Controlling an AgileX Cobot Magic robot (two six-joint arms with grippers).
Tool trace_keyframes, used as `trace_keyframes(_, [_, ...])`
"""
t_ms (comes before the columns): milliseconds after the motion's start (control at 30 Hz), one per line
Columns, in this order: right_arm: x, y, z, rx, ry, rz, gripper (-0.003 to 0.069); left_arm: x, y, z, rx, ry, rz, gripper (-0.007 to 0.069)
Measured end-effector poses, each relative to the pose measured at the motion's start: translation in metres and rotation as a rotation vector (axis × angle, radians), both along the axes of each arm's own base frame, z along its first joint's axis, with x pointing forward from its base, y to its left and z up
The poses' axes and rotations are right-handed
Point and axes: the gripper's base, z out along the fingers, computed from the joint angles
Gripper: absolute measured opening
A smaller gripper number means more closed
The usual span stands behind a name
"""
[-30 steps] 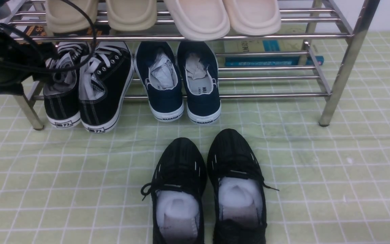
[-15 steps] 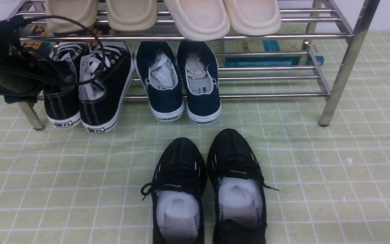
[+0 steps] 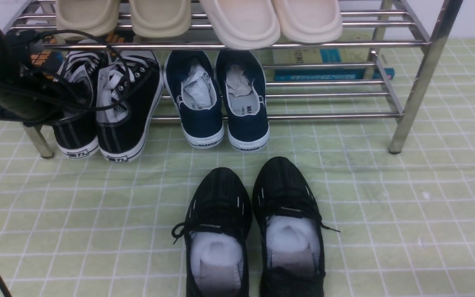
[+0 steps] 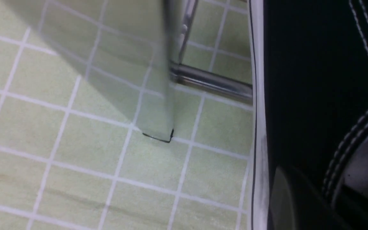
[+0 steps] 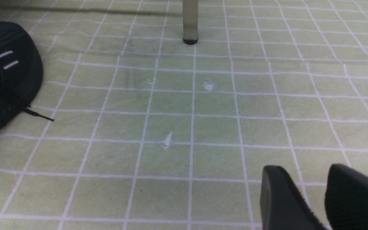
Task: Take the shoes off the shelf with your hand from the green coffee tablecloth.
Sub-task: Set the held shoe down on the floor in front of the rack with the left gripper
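Observation:
The black canvas sneakers (image 3: 109, 107) with white laces stand at the left end of the chrome shelf's (image 3: 415, 78) lower tier, heels hanging over the front rail. My left gripper (image 3: 66, 103) reaches into the left sneaker. In the left wrist view one finger (image 4: 283, 198) lies outside that sneaker's (image 4: 315, 80) black side wall, and the other finger is inside against the grey lining. The jaws are nearly closed on the wall. My right gripper (image 5: 311, 191) hovers open and empty over the green tablecloth (image 5: 171, 127).
Navy WARRIOR slip-ons (image 3: 221, 103) stand beside the sneakers. Beige slippers (image 3: 237, 20) sit on the top tier. All-black mesh sneakers (image 3: 254, 231) stand on the cloth (image 3: 386, 206) in front. A shelf leg (image 4: 161, 95) is close to my left gripper. Another leg (image 5: 190, 22) is ahead of my right gripper.
My left gripper has come down and to the right into the left canvas sneaker. That sneaker has shifted slightly forward. The right arm has not visibly moved.

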Motion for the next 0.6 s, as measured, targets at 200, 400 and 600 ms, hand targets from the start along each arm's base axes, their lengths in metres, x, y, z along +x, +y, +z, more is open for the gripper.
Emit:
trace_keyframes(200, [0.000,0.000,0.000,0.000,0.000,0.000,0.0237,-0.026,0.003,0.028,0.052,0.067,-0.006,0.0011])
trace_keyframes(400, [0.000,0.000,0.000,0.000,0.000,0.000,0.0237,-0.066,0.007,0.078,0.125,0.044,0.001,0.0011])
trace_keyframes(600, [0.000,0.000,0.000,0.000,0.000,0.000,0.0237,-0.113,0.012,0.111,0.179,0.118,0.036,0.0011])
